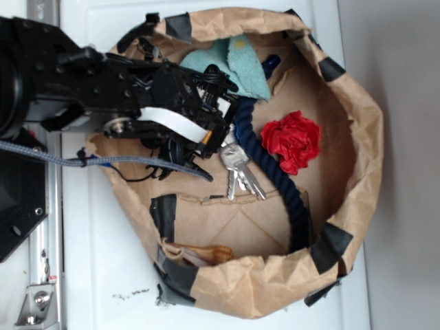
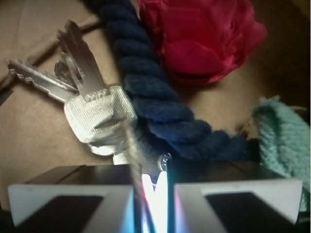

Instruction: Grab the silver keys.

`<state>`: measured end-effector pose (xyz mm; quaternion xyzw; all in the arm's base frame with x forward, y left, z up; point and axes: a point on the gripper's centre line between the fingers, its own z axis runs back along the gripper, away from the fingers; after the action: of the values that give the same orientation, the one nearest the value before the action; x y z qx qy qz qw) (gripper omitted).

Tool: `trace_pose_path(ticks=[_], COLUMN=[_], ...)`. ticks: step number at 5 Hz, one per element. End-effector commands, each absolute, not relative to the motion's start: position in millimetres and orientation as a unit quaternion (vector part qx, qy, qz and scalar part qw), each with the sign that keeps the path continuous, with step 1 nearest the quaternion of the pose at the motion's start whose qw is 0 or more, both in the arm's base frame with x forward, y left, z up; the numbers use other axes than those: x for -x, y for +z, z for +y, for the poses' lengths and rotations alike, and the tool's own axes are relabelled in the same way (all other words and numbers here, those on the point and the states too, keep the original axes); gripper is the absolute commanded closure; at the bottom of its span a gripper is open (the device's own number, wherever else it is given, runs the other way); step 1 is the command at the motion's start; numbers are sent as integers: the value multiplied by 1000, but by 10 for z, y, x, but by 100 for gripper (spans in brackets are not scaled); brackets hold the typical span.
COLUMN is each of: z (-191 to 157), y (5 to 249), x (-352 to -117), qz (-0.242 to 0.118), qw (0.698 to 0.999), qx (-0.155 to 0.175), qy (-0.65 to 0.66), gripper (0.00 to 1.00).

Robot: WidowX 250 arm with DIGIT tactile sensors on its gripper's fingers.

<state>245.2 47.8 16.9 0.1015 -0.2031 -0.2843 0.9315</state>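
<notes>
My gripper [image 2: 150,187] is pressed nearly together, pinching the thin wire ring of the silver keys [image 2: 92,114], which fan toward ten o'clock on the paper bag [image 1: 344,117] floor, touching the dark-blue rope [image 2: 155,104] at their three o'clock.

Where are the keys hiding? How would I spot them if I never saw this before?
Look inside the big brown paper bag. A thick dark-blue rope runs through its middle, and the keys lie right against it, on the side away from the red cloth, just at the tip of the black claw. They are the only shiny silver metal thing there.
</notes>
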Motion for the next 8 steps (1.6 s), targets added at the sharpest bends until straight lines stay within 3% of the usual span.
trace_pose_path(ticks=[1,2,3,4,5,6,7,8], z=[508,513,540,490,490,532,249,100], y=[217,242,455,946,1139,1181,1075,1005], x=[-2419,-2411,-2339,-2217,-2233,-2326,-2364,-2376], qz=[-212,-214,-191,-111,-96,-95,-144,-147], qw=[930,931,947,983,992,990,984,981], qx=[-108,-108,-100,-3,39,107,68,51], qy=[-279,-276,-238,-143,-71,-6,-83,-112], gripper=[100,100,100,100,100,100,100,100])
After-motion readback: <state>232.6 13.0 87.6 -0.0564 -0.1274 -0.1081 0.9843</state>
